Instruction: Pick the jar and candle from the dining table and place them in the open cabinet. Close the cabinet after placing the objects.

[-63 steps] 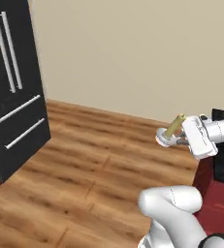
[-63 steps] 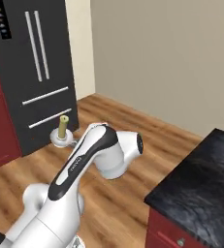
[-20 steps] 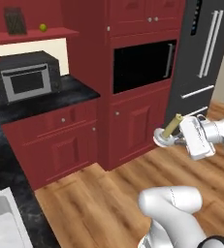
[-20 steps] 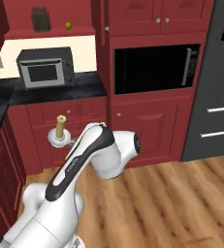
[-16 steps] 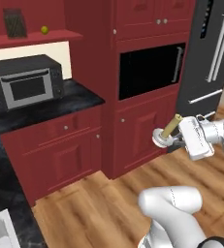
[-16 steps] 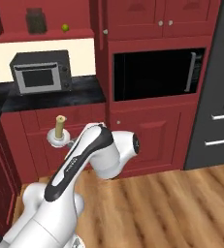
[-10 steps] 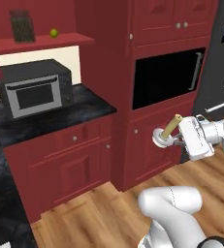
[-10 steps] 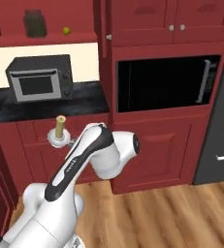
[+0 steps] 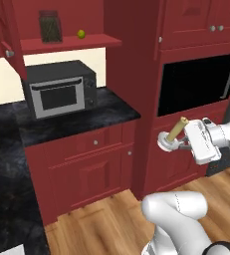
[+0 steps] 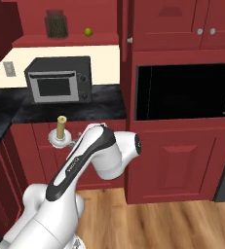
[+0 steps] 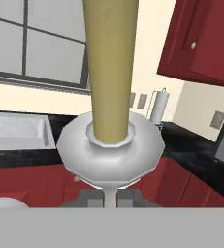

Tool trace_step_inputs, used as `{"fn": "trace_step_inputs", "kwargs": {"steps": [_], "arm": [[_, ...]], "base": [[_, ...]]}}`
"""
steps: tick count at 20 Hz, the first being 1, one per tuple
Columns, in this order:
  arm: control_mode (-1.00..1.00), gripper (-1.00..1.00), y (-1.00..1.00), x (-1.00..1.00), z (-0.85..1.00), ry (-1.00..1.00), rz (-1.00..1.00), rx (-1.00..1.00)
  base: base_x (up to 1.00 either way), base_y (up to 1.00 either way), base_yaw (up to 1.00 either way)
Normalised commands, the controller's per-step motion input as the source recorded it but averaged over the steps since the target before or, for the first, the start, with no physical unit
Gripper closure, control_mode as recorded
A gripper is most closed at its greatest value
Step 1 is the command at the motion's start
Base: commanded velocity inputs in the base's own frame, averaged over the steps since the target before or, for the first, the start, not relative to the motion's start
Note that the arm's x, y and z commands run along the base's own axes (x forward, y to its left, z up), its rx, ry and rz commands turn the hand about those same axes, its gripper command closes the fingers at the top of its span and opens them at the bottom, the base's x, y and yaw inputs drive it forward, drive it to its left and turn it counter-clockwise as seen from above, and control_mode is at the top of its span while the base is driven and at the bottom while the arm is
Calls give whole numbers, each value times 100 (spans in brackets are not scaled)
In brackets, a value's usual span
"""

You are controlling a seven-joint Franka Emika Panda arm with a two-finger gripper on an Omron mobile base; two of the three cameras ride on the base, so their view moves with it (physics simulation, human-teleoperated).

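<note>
Pincer (image 9: 182,144) pinches the candle (image 9: 176,130) by the handle of its white saucer holder, carried in mid-air in front of the red lower cupboards; candle tilted in the left base view, upright in the right base view (image 10: 61,126). Hand view: candle (image 11: 109,72) close up, saucer rim just above the fingertips. Jar (image 9: 50,26) stands on the inner shelf of the open cabinet (image 9: 71,44), a small green ball (image 9: 81,34) just beside it. Microwave (image 9: 60,88) sits on the black countertop (image 9: 81,117) below the shelf.

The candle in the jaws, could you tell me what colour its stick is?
Pale yellow-tan, clearest in the hand view: candle.
</note>
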Motion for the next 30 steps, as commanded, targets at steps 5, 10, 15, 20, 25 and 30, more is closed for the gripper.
{"fn": "trace_step_inputs", "kwargs": {"steps": [5, 10, 15, 20, 25, 30], "arm": [[100, 100, 0, 0, 0, 0, 0, 0], [100, 100, 0, 0, 0, 0, 0, 0], [100, 100, 0, 0, 0, 0, 0, 0], [100, 100, 0, 0, 0, 0, 0, 0], [100, 100, 0, 0, 0, 0, 0, 0], [100, 100, 0, 0, 0, 0, 0, 0]], "base": [[71, 0, 15], [72, 2, 11], [71, 7, 11], [77, 0, 12], [65, 0, 10], [53, 4, 8]]}}
